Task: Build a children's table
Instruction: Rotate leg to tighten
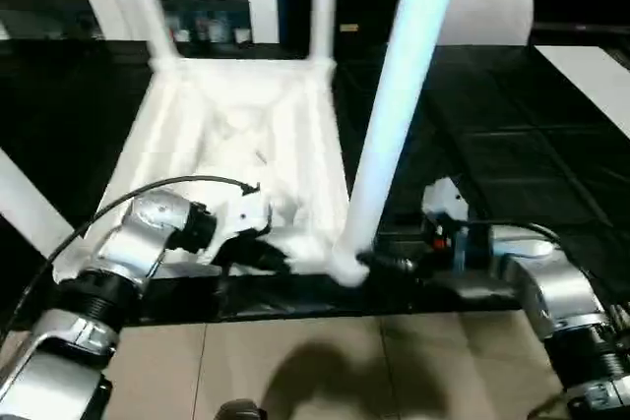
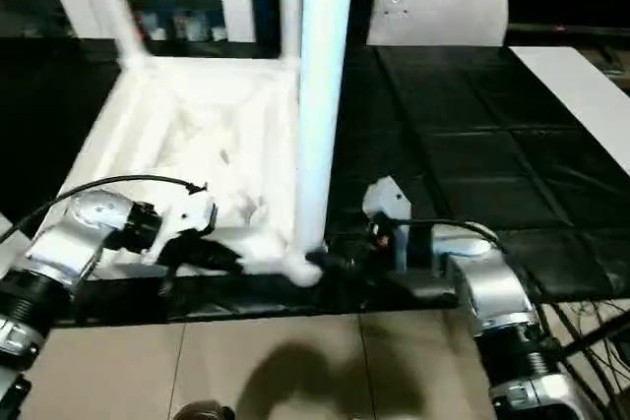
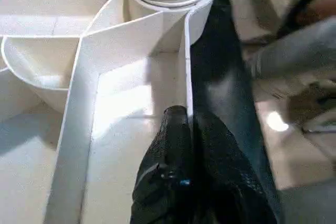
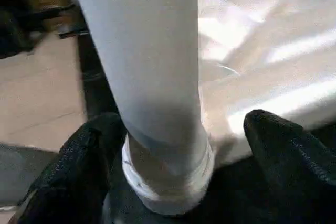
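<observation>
Two fingers of the right gripper (image 4: 168,145) stood apart around the near leg (image 1: 394,115), the left gripper (image 3: 191,129) clamped shut on the upturned tabletop (image 1: 236,135) rim on the bench (image 1: 472,145); best steady that rim while seating the leg squarely.

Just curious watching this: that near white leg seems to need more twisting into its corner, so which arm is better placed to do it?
Probably the right. Its end effector sits open with the leg base between its fingers, while the left end effector is shut on the tabletop rim, steadying it.

black mat (image 2: 472,145), white sheet (image 2: 438,9) behind
</observation>
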